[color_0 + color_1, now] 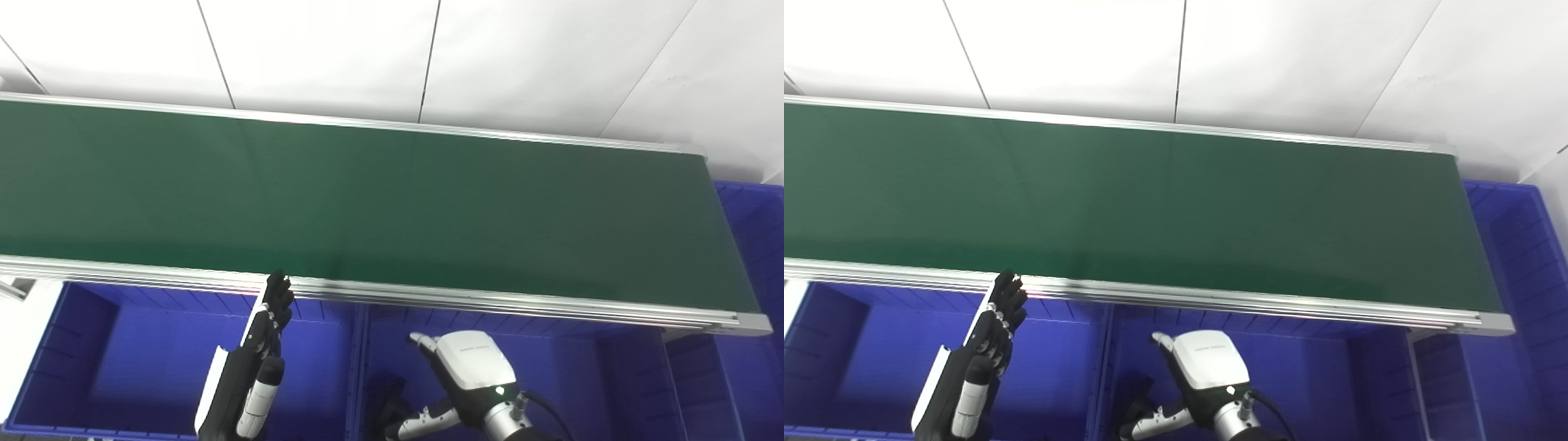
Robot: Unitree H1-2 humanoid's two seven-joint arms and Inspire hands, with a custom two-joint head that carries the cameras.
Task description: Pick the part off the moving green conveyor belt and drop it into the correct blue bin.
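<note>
I see long green belt [367,202], flat, dark, with shiny silver rails. No part shows on belt. My left hand [257,361] stands edge-up over left blue bin [153,355], fingers [278,294] straight and pressed together, tips near front rail. My right hand [471,367] hangs over middle blue bin [551,367], palm down; thumb and one finger stick out to left. Dark thing [392,398] lies under it, blurry.

The green conveyor belt [367,208] runs bare above 3 blue bins [153,367] [551,380] side by side.
</note>
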